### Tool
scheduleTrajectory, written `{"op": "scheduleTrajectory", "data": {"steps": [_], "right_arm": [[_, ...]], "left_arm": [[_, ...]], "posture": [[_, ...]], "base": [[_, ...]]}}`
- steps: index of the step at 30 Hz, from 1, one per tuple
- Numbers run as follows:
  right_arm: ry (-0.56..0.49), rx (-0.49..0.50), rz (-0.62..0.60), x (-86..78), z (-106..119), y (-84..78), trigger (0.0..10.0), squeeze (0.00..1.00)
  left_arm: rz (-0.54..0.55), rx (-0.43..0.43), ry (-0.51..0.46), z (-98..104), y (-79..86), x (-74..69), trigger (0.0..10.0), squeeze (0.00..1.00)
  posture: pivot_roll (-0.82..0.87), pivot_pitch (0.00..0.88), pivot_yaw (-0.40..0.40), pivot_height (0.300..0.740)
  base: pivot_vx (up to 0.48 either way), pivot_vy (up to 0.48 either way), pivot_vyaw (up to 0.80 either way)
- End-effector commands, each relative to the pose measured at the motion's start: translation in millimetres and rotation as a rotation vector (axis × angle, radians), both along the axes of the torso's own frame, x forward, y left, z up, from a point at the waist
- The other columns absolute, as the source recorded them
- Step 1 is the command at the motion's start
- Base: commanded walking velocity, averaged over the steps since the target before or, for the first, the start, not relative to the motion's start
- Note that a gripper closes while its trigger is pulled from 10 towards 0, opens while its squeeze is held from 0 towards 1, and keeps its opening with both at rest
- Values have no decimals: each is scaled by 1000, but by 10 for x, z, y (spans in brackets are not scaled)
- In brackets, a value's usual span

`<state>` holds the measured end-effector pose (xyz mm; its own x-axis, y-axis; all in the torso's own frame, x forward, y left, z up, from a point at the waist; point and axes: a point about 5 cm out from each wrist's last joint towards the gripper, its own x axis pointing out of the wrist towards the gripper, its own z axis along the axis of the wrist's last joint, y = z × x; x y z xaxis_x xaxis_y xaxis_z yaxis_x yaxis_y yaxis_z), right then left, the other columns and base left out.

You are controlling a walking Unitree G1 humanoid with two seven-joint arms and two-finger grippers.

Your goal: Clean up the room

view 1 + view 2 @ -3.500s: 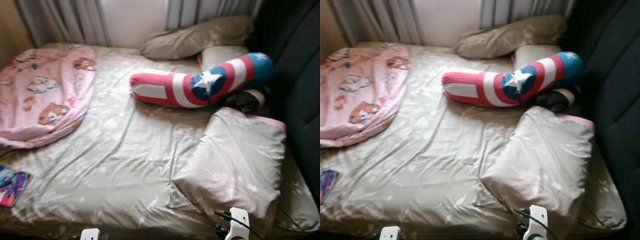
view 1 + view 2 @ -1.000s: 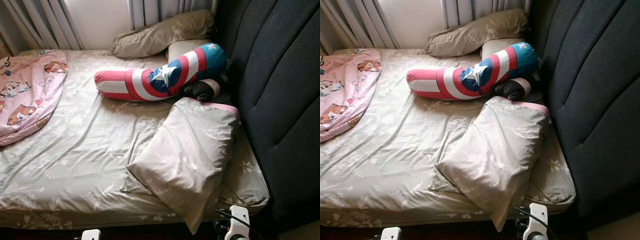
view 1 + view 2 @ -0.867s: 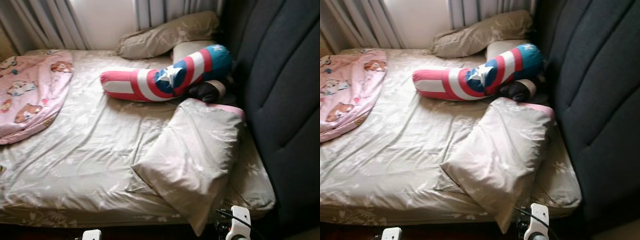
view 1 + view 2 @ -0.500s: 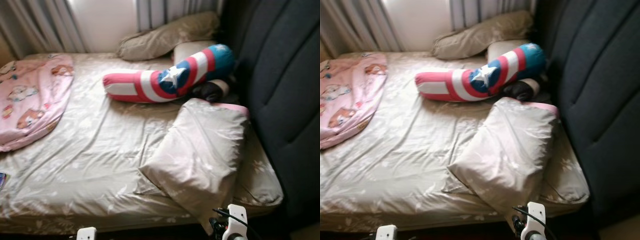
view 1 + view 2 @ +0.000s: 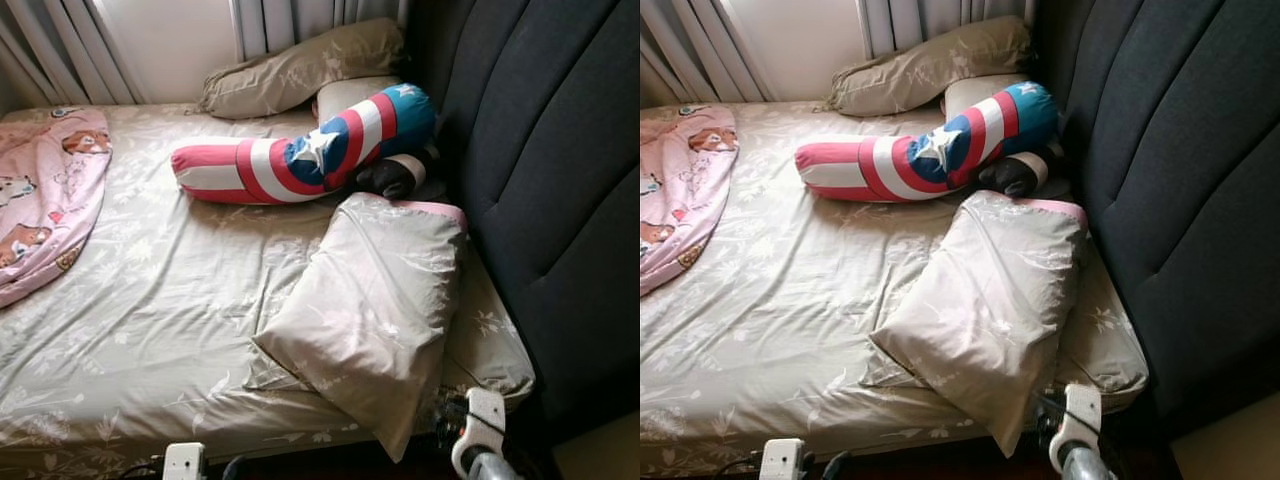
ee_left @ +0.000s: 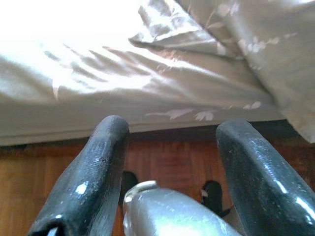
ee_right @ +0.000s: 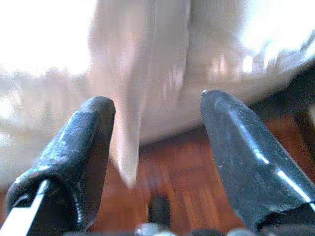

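Headboard (image 5: 560, 190), dark padded, is the reference here. Bed (image 5: 150, 330) with the beige floral sheet runs away from it. Pink cartoon blanket (image 5: 40, 200) is bunched at the end of the bed far from the headboard. Big beige pillow (image 5: 375, 300) lies askew just off the headboard, its lower corner hanging over the mattress edge nearest the robot. Striped star bolster (image 5: 300, 160) lies beyond it, blue end against the headboard, with a second beige pillow (image 5: 300, 70) behind by the curtains (image 5: 60, 45) and a small dark plush (image 5: 385, 178) tucked between bolster and headboard. Right gripper (image 7: 155, 128) is low in front of the bed, fingers spread and empty, the overhanging pillow corner straight ahead over wood floor (image 7: 187, 182); that view is blurred. Left gripper (image 6: 172, 147) is also spread and empty, facing the mattress edge further from the headboard. Likely step: square up the big pillow. Suggest grabbing the hanging corner deep enough to catch filling, not just the cover, then lifting before sliding it flat against the headboard so the sheet doesn't drag.
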<state>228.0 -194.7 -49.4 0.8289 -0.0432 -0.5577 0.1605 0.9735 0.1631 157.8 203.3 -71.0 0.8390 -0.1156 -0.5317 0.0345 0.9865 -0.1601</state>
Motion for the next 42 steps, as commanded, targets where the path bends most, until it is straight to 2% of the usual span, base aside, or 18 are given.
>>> {"op": "scheduleTrajectory", "data": {"steps": [1,3,4,5,10,11,12,13,14,16,19,24,25,28,33,42], "right_arm": [[-104,-6,-15,114,128,-56,10000,0],[-172,-17,2,174,209,-58,10000,0],[-172,-17,2,174,209,-58,10000,0],[-233,-27,19,207,278,-59,10000,0],[-285,-44,42,136,298,-62,10000,0],[-284,-45,45,116,286,-55,10000,0],[-282,-52,57,91,272,-44,10000,0],[-274,-67,77,45,245,-29,10000,0],[-272,-69,83,28,235,-24,10000,0],[-278,-67,85,-3,228,-4,10000,0],[-288,-56,43,-14,237,-11,10000,0],[-305,-45,27,-12,252,21,10000,0],[-308,-39,7,-20,252,30,10000,0],[-273,-49,11,-80,195,41,10000,0],[-244,-64,42,-129,149,54,10000,0],[-249,-45,-15,-51,188,-2,10000,0]], "left_arm": [[5,-3,0,-15,15,-67,10000,0],[9,-13,-11,-10,15,-75,10000,0],[9,-13,-11,-10,15,-75,10000,0],[7,-21,-19,-8,9,-83,10000,0],[29,-37,-67,20,6,-88,10000,0],[6,-30,-199,203,-76,260,10000,0],[-25,-19,-344,478,-183,662,10000,0],[-77,10,-522,883,-330,1067,10000,0],[-91,19,-548,947,-352,1110,10000,0],[-80,15,-608,1072,-357,1142,10000,0],[-81,1,-628,1112,-346,1145,10000,0],[-83,-4,-606,1095,-325,1100,10000,0],[-79,-3,-581,1079,-310,1050,10000,0],[-68,-9,-555,1054,-305,1021,10000,0],[-73,-24,-553,1061,-326,1035,10000,0],[-86,-30,-556,1146,-361,1091,10000,0]], "posture": [[57,59,-46,740],[51,56,-47,740],[51,56,-47,740],[46,42,-50,740],[39,24,-54,740],[36,17,-48,740],[36,12,-47,740],[42,9,-44,740],[42,9,-44,740],[42,0,-36,740],[39,0,-32,740],[36,0,-21,740],[36,0,-21,740],[39,0,-29,740],[49,14,-38,740],[47,50,-29,740]], "base": [[0,0,0],[0,0,0],[0,0,0],[0,0,0],[0,0,0],[0,0,0],[0,0,0],[0,0,0],[0,0,0],[0,0,0],[0,0,0],[0,0,0],[0,0,0],[0,0,0],[0,0,320],[138,0,178]]}}
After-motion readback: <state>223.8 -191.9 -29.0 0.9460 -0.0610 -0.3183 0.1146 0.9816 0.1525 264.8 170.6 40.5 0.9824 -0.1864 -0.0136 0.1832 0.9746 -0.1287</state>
